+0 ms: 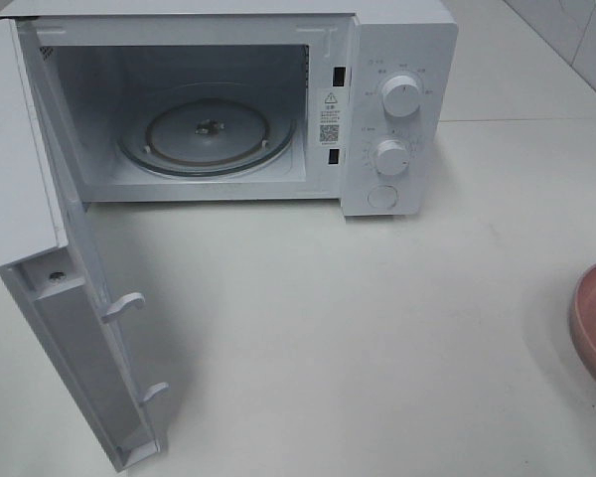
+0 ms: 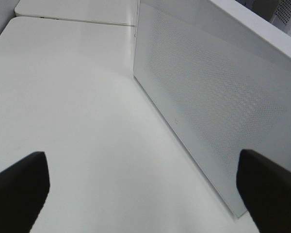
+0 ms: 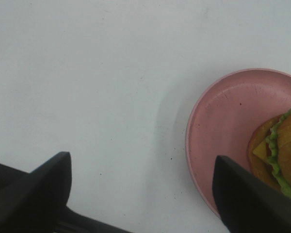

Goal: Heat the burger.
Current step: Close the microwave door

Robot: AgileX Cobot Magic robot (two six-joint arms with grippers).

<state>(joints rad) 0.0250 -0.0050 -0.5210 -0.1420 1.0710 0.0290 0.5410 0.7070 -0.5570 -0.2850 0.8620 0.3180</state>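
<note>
A white microwave [image 1: 278,99] stands on the white table [image 1: 358,338], its door [image 1: 50,248] swung wide open; a pink plate [image 1: 591,323] sits at the table's right edge.

Burger [image 3: 286,150] lying tilted on pink plate [image 3: 223,121], lettuce and cheese showing, plate on white table [image 3: 87,73], right gripper [image 3: 140,194] fingers spread wide, nothing between them.

Test-bench kitchen mock-up: microwave [image 1: 228,99] on bare white table [image 1: 377,328], tiled wall [image 1: 566,30].
</note>
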